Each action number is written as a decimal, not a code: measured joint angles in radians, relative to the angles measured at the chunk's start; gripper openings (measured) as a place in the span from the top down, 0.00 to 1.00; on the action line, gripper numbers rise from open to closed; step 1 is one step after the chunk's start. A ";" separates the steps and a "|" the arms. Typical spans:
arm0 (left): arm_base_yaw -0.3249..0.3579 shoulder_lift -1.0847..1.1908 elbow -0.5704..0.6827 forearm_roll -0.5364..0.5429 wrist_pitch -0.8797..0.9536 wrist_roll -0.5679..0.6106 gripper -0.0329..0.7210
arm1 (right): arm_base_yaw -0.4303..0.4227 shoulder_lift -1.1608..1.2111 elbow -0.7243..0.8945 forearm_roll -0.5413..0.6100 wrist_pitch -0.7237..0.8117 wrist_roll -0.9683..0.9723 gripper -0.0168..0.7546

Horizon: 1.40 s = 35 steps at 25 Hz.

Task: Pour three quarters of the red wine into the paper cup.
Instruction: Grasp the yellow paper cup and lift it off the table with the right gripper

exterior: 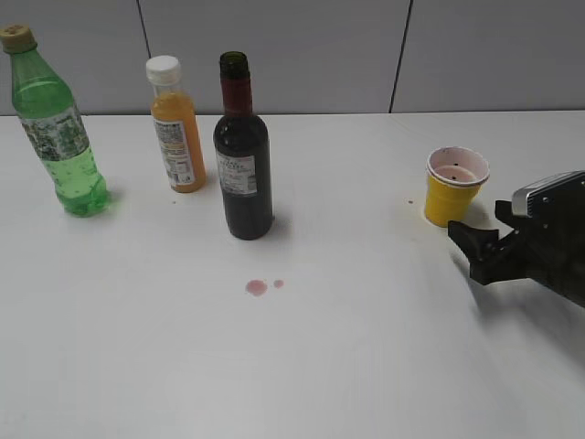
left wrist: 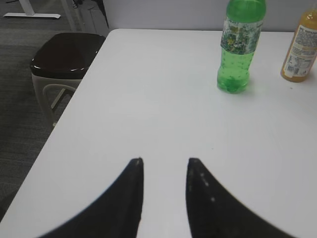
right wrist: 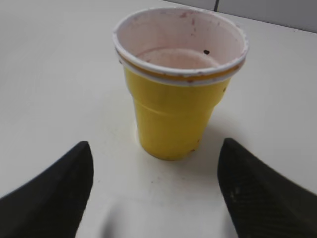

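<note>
- On the white worktop point(exterior: 366, 366), far right: small yellow paper cup with white rim point(exterior: 455, 186), upright, inside pink-stained, holding no visible pool of wine.
- Mid-worktop: small dark green glass bottle with red neck foil and white label point(exterior: 242, 151), upright, uncapped, dark red wine up to the shoulder. Nothing gripping it.
- Right end effector point(exterior: 475, 251) sits just near-right of the cup, jaws wide apart; wrist view shows the cup centred ahead of the gap, not yet between the jaws, no contact.
- Left end effector point(left wrist: 164, 198): jaws partly apart, empty, over bare worktop at the left edge, well apart from the wine bottle.
- Step, as I read it: approach to steady the cup; pour not begun.
- Next calls for: right advances and closes gently without crushing; left goes to the bottle's body.
- Risk: small pink wine drops point(exterior: 257, 287) near the bottle; green plastic soda bottle point(exterior: 57, 128) and orange juice bottle with white cap point(exterior: 176, 128) stand on the left arm's side of it.
</note>
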 joint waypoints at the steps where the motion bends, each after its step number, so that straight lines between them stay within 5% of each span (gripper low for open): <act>1: 0.000 0.000 0.000 0.000 0.000 0.000 0.65 | 0.000 0.010 -0.009 -0.002 0.000 0.000 0.21; 35: 0.000 0.000 0.000 0.000 0.000 0.000 0.64 | 0.000 0.189 -0.215 -0.048 -0.002 -0.001 0.21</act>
